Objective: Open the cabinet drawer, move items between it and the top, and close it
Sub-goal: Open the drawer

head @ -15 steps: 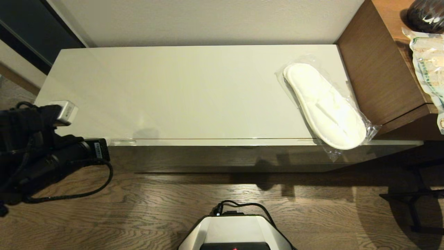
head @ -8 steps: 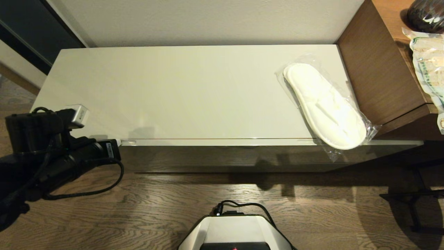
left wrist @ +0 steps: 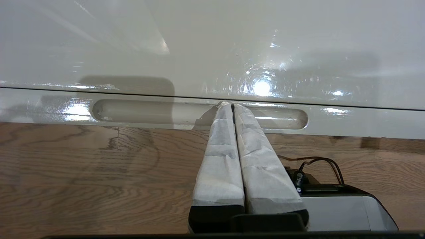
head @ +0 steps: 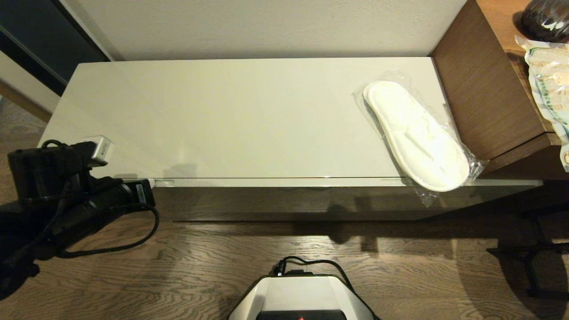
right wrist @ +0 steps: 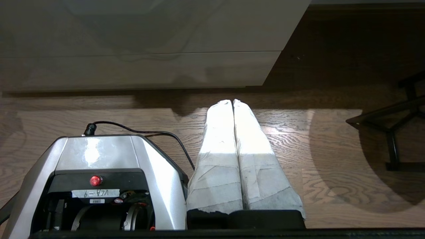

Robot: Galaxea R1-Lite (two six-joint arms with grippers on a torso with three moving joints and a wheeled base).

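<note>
The cabinet drawer (head: 289,202) is closed, its white glossy front mirroring the floor. My left gripper (head: 151,182) is at its left end, shut, with the taped fingertips (left wrist: 223,109) pressed together inside the left recessed handle slot (left wrist: 149,111), just under the edge of the top (head: 244,115). One bag of white slippers (head: 415,135) lies at an angle at the right end of the top, its toe end overhanging the front edge above the right handle slot (head: 391,180). My right gripper (right wrist: 232,101) hangs shut and empty over the floor, outside the head view.
The taller brown wood-grain desk (head: 484,89) stands against the cabinet's right end, with bagged goods on it. My base (head: 302,295) stands on the wood floor before the cabinet. A black stand's legs (head: 533,262) stand at the right.
My left arm has moved right and in toward the cabinet front, bringing its fingertips to the left handle slot. In the last half second it has hardly moved. The slippers lie as before.
</note>
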